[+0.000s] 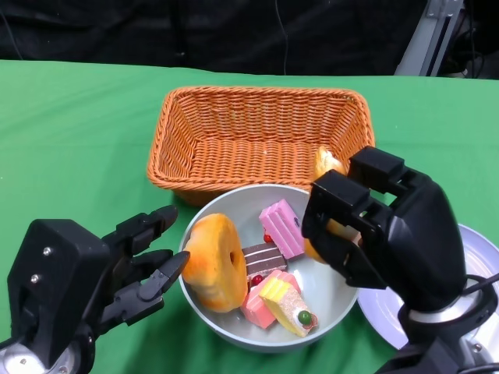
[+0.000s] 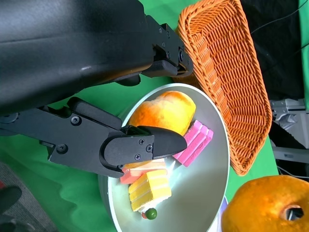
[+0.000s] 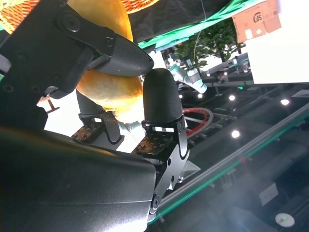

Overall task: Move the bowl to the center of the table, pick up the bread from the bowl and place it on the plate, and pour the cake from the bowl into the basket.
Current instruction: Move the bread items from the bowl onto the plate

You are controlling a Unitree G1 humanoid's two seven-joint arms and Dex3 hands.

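The grey bowl stands in front of the orange wicker basket. In it lie a ring-shaped bread, a pink cake, a dark cake and a yellow cake. My right hand grips a second orange bread over the bowl's right rim; the right wrist view shows this bread pinched between the fingers. My left hand is spread at the bowl's left rim, holding nothing. In the left wrist view a fingertip reaches over the bowl.
A pale purple plate lies at the right, partly hidden behind my right hand. Green cloth covers the table. The basket sits just behind the bowl, nearly touching it. Dark backdrop runs along the far edge.
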